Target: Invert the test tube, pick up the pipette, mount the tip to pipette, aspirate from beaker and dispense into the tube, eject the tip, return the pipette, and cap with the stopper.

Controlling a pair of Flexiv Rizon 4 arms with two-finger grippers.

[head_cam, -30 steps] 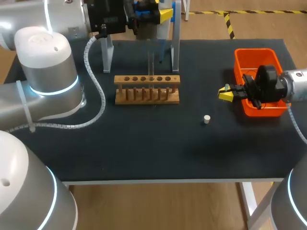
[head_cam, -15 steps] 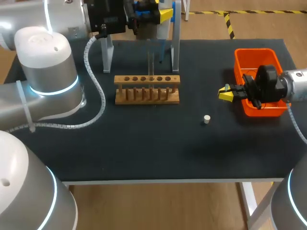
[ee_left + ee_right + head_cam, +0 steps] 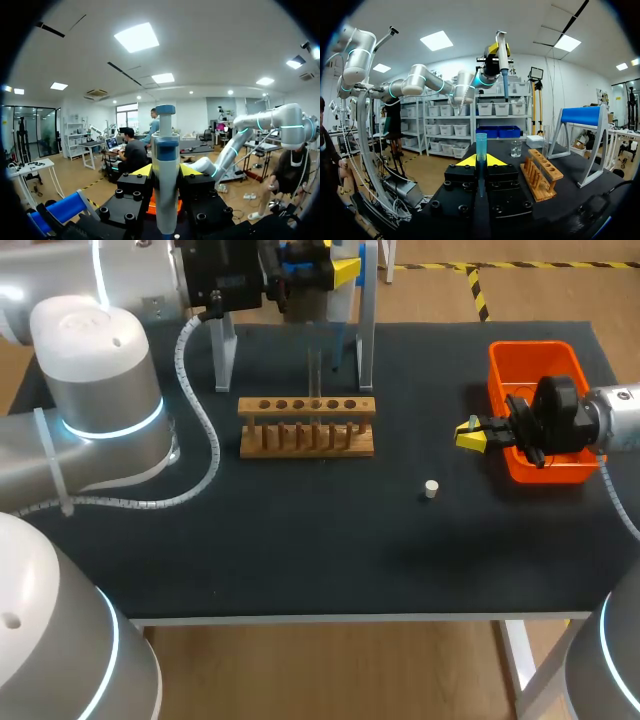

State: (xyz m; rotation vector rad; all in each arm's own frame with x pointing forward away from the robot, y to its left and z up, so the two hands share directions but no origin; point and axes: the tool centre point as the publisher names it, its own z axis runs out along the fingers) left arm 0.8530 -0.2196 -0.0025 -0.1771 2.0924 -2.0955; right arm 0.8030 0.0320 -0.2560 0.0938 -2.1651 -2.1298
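Evidently at the mounting step only: left claw (image 3: 166, 171) clamped on the pipette (image 3: 165, 145), right claw (image 3: 481, 161) clamped on a tip (image 3: 481, 145) upright between its fingers, stopper (image 3: 431, 489) loose on the bench (image 3: 300, 540) near that claw, aspirating through capping probably all left to do.

Out of sight
The pipette (image 3: 166, 170) ran off the left wrist view's lower edge; the head view's top edge cut the left gripper (image 3: 320, 268); the tip (image 3: 481, 142) had its lower part hidden within the right gripper (image 3: 481, 161).
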